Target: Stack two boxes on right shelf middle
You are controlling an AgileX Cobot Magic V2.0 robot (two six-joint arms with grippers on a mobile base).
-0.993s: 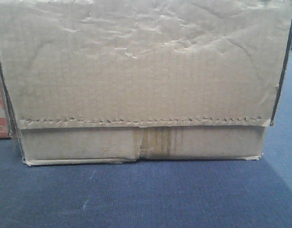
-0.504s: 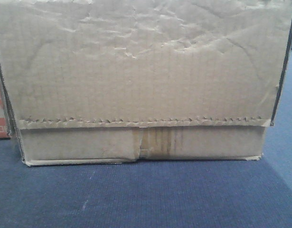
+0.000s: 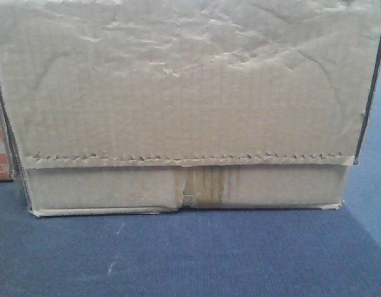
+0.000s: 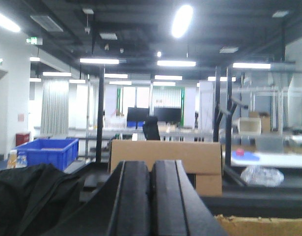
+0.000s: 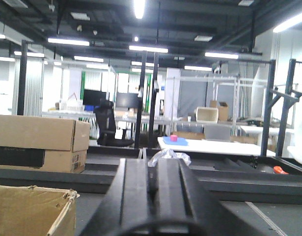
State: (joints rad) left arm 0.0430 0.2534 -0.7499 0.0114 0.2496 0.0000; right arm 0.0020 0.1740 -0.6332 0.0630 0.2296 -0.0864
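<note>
Exterior front-facing view: box [image 3: 184, 93] nearly fills the width; blue floor [image 3: 190, 257] below.

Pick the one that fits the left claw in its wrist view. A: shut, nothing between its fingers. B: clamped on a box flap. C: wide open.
A: the left claw has its two dark fingers meeting along one thin line, with nothing caught between them.

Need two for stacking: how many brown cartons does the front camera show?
1: a carton fills the view, resting on blue carpet; others may be hidden behind it.
</note>
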